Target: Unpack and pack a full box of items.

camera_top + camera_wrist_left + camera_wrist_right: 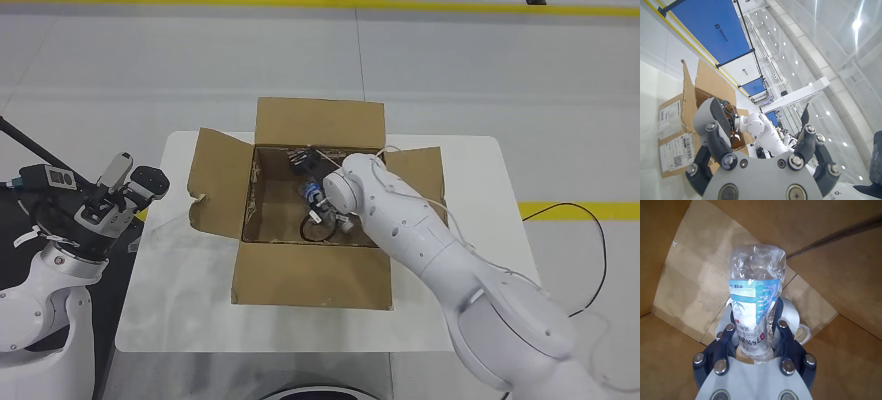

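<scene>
Tabletop: white, rectangular with rounded corners, in front of me. One item stands directly on it.

Cardboard box: brown, open at the top, set mid-tabletop toward the far edge, with its near flap spread toward me. The left flap, back flap, right flap and near flap are spread outward. White printed labels are on the outer wall toward my left arm. White surface shows at its near, left and right sides.

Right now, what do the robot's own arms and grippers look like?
The left arm and right arm are glossy white with rounded joints; a thin white cable runs along the right arm. The left gripper and right gripper each have a grey metal base plate, dark linkages with silver bolts, and pale grey jaws; the left's show black pads.
</scene>
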